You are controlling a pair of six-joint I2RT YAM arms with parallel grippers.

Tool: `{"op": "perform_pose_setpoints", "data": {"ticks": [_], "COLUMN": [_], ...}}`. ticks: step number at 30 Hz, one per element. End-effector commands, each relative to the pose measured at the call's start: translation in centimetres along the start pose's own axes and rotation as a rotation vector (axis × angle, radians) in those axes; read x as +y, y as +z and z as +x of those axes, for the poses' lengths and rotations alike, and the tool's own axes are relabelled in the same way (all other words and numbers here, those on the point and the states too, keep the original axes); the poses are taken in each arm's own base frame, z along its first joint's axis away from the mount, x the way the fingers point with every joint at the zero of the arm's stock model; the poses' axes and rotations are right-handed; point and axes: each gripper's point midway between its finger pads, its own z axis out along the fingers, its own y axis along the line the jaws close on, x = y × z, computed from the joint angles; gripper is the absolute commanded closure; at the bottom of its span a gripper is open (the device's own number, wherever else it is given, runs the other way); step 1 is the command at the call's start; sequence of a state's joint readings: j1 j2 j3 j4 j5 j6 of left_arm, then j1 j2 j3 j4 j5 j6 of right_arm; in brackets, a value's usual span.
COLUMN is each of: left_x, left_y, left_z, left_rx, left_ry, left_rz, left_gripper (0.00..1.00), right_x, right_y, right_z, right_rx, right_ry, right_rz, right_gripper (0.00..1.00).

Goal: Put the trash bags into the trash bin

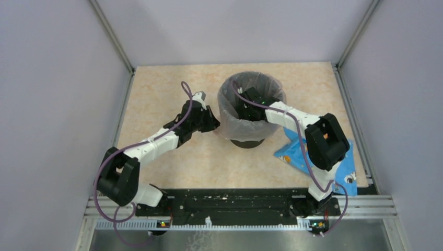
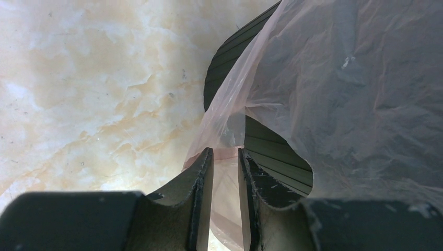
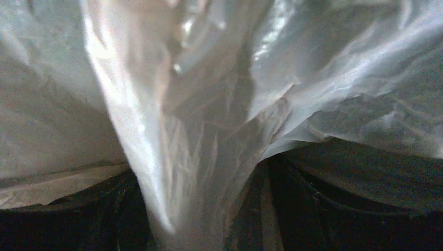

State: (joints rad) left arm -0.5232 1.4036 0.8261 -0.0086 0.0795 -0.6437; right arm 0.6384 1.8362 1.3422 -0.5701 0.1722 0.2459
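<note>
The black trash bin (image 1: 249, 141) stands mid-table, its ribbed wall also in the left wrist view (image 2: 228, 58). The pale-pink trash bag (image 1: 230, 123) lines it and hangs over the rim. My left gripper (image 1: 214, 125) is at the bin's left outer side. In the left wrist view the left gripper (image 2: 224, 152) has its jaws nearly together with the bag's hem (image 2: 355, 94) taut between them. My right gripper (image 1: 245, 107) reaches down inside the bin. In the right wrist view a gathered bunch of the bag (image 3: 209, 104) runs between the right gripper's (image 3: 203, 209) dark fingers.
A blue and white plastic pack (image 1: 290, 152) lies on the table right of the bin, partly under my right arm. Grey walls close in the marbled tabletop (image 1: 156, 94) on three sides.
</note>
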Motion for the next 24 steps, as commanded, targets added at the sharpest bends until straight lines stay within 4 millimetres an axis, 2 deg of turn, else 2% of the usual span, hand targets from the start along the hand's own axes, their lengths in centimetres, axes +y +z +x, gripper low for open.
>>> {"op": "perform_pose_setpoints", "data": {"ticks": [1,10,24], "left_x": [-1.3,-1.6,-1.8], "left_y": [0.2,0.2,0.1], "left_z": [-1.9,-2.3,-2.5], "left_rx": [-0.043,-0.048,-0.050], "left_ry": [0.024,0.035,0.040], "left_rz": [0.040,0.043,0.045], "left_gripper": [0.70,0.69,0.69], "right_x": [-0.5,-1.0,-0.2], "right_y": [1.2,2.3,3.6], "right_z": [0.1,0.5,1.6], "right_rx": [-0.015,-0.020,0.029], "right_ry": [-0.008,-0.009,-0.017], "right_rz": [0.030,0.058,0.023], "right_gripper": [0.27,0.28,0.29]}}
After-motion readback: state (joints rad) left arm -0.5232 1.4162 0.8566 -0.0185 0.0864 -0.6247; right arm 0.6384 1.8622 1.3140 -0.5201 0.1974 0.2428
